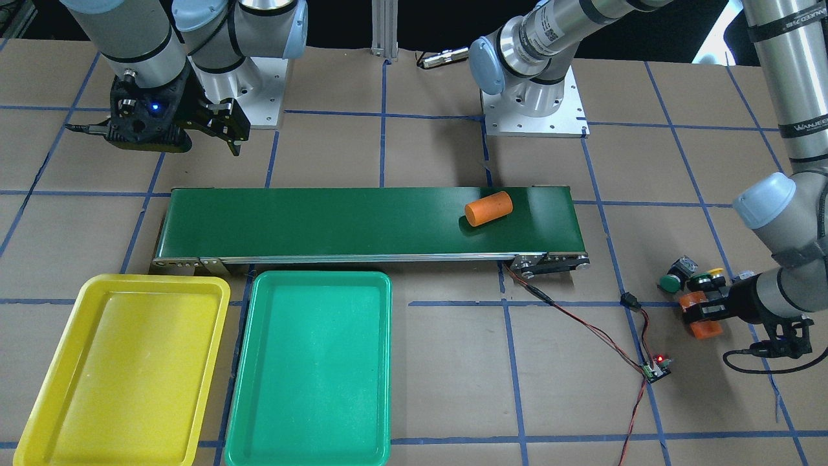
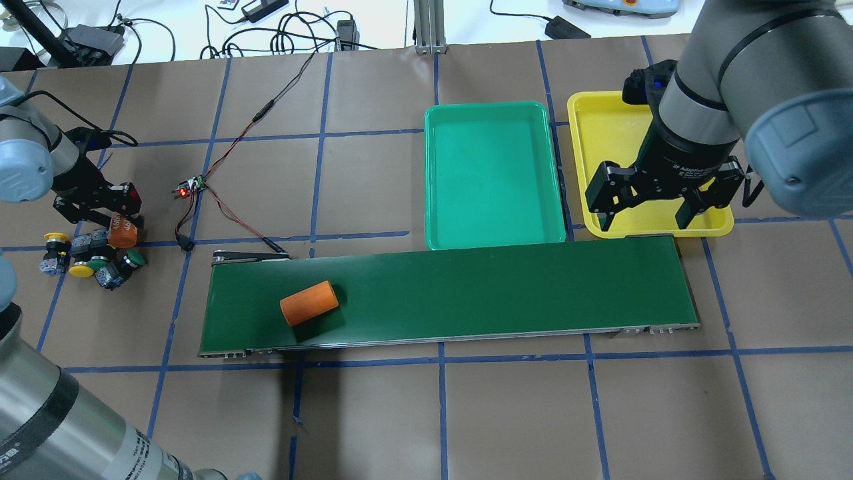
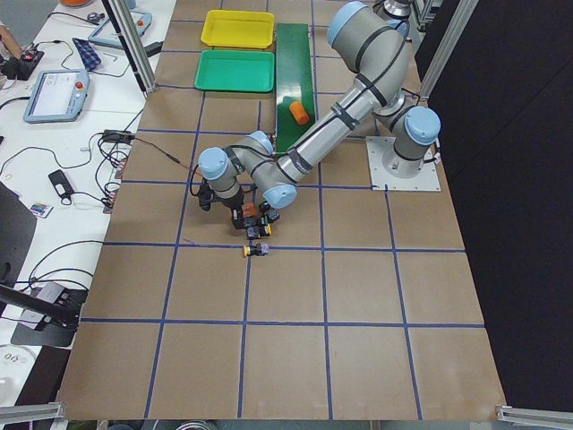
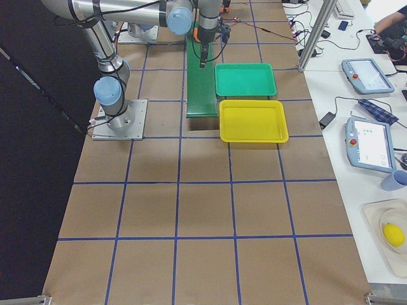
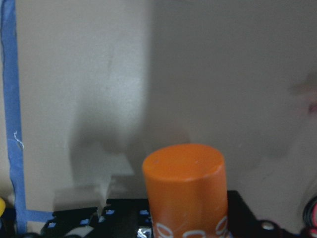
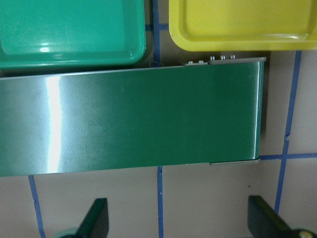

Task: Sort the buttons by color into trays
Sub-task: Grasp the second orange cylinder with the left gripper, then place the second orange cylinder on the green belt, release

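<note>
Buttons (image 2: 93, 259), two yellow-capped and two green-capped, lie huddled on the table (image 2: 400, 413) at the middle left of the overhead view, off the conveyor belt (image 2: 466, 293). Just above them in that view, the left gripper (image 1: 700, 312) is closing on an orange cylinder (image 5: 185, 188), not a button. Pulling it away so close to the cluster could knock the buttons, tipping or scattering them. A second orange cylinder (image 2: 309, 303) lies on the belt. At the right, the right gripper (image 2: 645, 219) hangs spread and empty beside the green tray (image 2: 490, 173) and the yellow tray (image 2: 600, 133), neither holding a button.
</note>
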